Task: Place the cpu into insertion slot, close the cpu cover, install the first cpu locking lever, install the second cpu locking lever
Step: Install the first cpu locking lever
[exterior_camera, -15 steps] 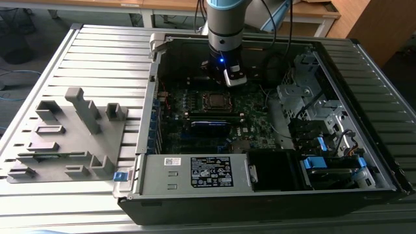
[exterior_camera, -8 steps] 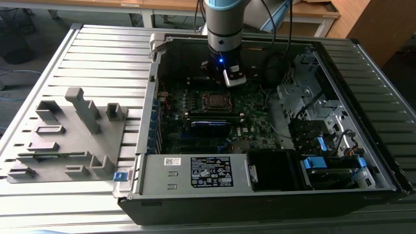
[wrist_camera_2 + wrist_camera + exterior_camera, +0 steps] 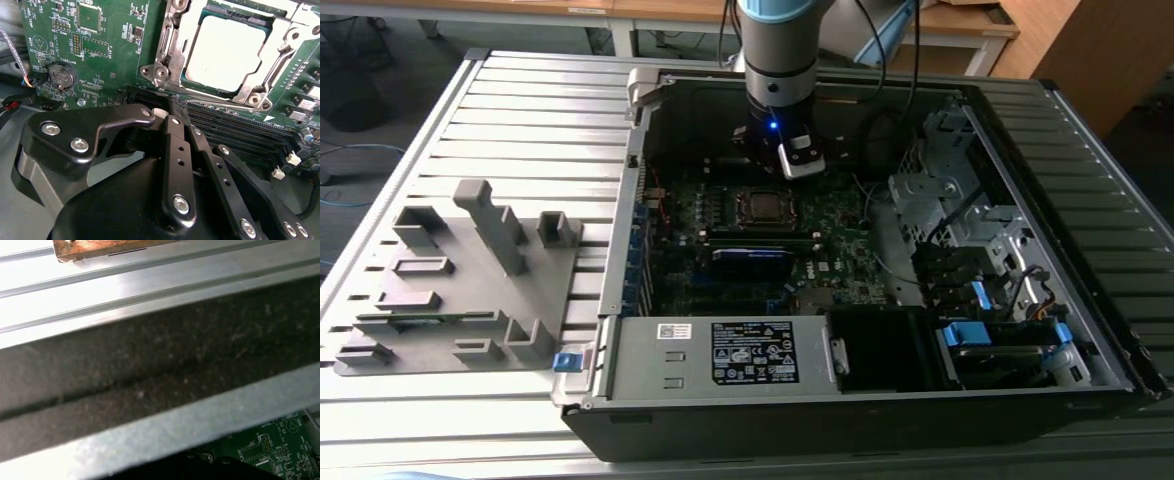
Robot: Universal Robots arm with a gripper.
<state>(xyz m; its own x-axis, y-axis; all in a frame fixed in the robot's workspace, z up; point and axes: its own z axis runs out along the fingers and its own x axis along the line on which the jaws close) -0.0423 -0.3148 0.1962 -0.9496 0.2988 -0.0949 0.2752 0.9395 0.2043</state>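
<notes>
Gripper [image 3: 173, 103] hangs low inside the open computer case [image 3: 1067, 330]. Its tips are pinched together with nothing between them, poised over the memory slots [image 3: 240, 125] just beside the socket. The cpu [image 3: 225, 50] lies seated in the insertion slot [image 3: 759, 207]. The cpu cover [image 3: 175, 45] appears folded down around it, metal top showing through the cut-out. Judged: chip and cover done, lever stage in hand. Whether the thin locking lever [image 3: 283, 59] is hooked, cannot tell. Lever work would call for pinched tips pressing the rod down and sideways under its catch.
</notes>
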